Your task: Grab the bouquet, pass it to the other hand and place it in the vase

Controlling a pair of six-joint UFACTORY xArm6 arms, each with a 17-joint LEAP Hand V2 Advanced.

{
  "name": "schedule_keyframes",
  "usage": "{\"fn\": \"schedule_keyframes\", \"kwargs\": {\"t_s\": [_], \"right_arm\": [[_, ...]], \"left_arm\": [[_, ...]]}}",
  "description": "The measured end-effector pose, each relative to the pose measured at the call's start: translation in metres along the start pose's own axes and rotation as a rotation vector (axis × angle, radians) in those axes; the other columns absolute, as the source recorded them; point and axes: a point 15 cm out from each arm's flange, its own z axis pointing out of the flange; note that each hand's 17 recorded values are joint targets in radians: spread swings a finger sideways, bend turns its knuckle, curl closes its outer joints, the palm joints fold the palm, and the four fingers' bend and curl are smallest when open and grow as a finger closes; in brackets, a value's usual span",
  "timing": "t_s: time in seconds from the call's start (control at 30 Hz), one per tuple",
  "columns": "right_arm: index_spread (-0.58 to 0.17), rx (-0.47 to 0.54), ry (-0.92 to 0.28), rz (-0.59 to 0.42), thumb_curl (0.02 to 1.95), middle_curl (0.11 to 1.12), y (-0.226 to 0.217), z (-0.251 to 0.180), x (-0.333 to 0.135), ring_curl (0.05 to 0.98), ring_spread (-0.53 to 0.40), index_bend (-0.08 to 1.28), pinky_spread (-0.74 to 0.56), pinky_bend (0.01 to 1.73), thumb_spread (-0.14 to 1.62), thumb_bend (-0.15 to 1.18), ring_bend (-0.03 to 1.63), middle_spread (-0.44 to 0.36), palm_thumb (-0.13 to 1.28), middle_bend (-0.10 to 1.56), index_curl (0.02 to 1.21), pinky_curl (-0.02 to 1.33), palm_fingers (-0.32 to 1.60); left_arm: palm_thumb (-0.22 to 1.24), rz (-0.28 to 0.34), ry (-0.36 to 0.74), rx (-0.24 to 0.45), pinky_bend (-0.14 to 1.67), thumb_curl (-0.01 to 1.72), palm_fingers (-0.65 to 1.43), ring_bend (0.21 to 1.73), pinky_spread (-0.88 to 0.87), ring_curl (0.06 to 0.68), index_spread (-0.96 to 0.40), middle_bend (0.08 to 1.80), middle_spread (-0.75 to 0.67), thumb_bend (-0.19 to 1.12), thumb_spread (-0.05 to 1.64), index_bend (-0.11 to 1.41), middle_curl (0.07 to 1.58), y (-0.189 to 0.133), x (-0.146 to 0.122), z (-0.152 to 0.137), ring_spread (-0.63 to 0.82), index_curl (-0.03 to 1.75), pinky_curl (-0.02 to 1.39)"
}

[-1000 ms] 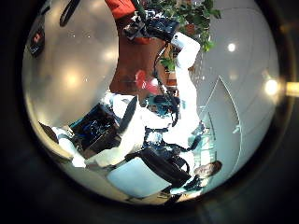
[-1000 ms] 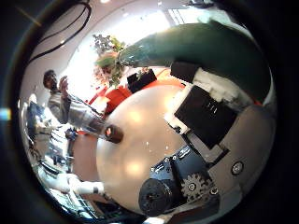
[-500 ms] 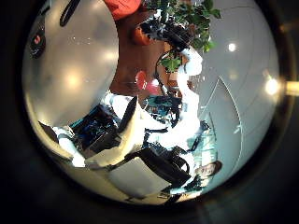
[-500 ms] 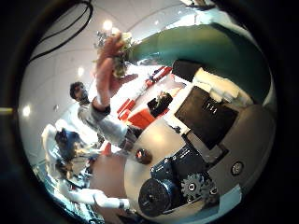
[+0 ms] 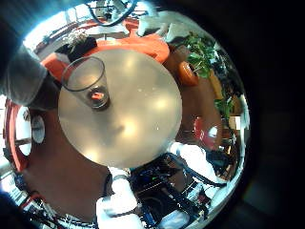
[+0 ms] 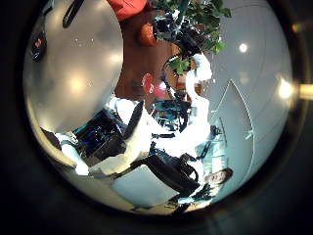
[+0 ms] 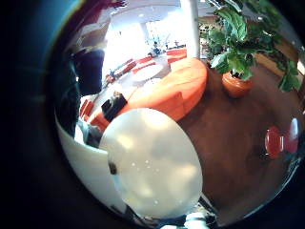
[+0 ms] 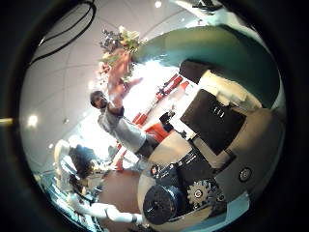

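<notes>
Bouquet [image 8: 118, 43] held high in the hand of the man facing the robot, clear of the worktop [image 5: 143, 105] for the pass. Left hand [image 6: 127, 147]: finger state cannot be told. Vase [image 5: 87, 82] stands upright, awaiting.

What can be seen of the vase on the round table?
The vase looks like clear glass, wide at the mouth and narrowing toward its base. It stands upright near the edge of the round table, and nothing but the tabletop touches it. No flowers are in it. A small spot shows at its bottom, too small to identify.
</notes>
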Motion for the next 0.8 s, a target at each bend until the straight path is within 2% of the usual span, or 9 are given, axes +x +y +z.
{"fn": "schedule_keyframes", "kwargs": {"t_s": [0.1,0.27,0.47,0.7,0.8], "right_arm": [[-0.23,0.014,-0.067,0.045,1.35,0.84,-0.005,-0.009,-0.008,0.722,-0.189,1.15,-0.18,1.17,0.86,0.03,1.47,-0.125,1.1,1.36,0.96,1.03,1.13],[-0.228,0.002,-0.196,0.109,1.37,0.84,-0.009,-0.023,-0.022,0.72,-0.189,1.15,-0.18,1.17,0.86,0.03,1.46,-0.125,1.1,1.36,0.96,1.03,1.14],[-0.227,-0.109,-0.378,0.127,1.38,0.83,0.001,-0.029,-0.053,0.718,-0.189,1.15,-0.18,1.16,0.86,0.01,1.47,-0.125,1.1,1.36,0.96,1.03,1.14],[-0.226,-0.281,-0.573,0.113,1.4,0.83,0.024,-0.031,-0.084,0.715,-0.189,1.16,-0.19,1.16,0.86,0.0,1.47,-0.124,1.11,1.37,0.96,1.04,1.13],[-0.226,-0.348,-0.635,0.067,1.4,0.83,0.038,-0.032,-0.103,0.715,-0.189,1.16,-0.19,1.16,0.86,0.0,1.47,-0.125,1.11,1.37,0.95,1.04,1.13]], "left_arm": [[0.31,0.008,0.013,-0.008,0.18,0.3,0.21,0.48,0.49,0.18,0.1,0.2,0.36,-0.02,1.15,0.19,0.37,-0.006,-0.001,0.001,0.53,0.39,0.26],[0.31,0.018,0.046,0.024,0.18,0.3,0.21,0.48,0.49,0.181,0.1,0.2,0.36,-0.02,1.15,0.18,0.37,-0.016,0.004,-0.003,0.53,0.39,0.26],[0.28,0.029,0.125,0.098,0.19,0.3,0.2,0.49,0.49,0.186,0.11,0.2,0.36,-0.03,1.14,0.17,0.37,-0.035,0.003,-0.017,0.53,0.38,0.26],[0.23,0.094,0.32,0.229,0.19,0.3,0.19,0.5,0.49,0.189,0.13,0.2,0.36,-0.03,1.09,0.17,0.37,-0.058,0.028,-0.049,0.53,0.36,0.27],[0.22,0.119,0.427,0.246,0.19,0.3,0.18,0.51,0.49,0.191,0.14,0.2,0.37,-0.03,1.07,0.16,0.37,-0.066,0.039,-0.057,0.53,0.35,0.28]]}}
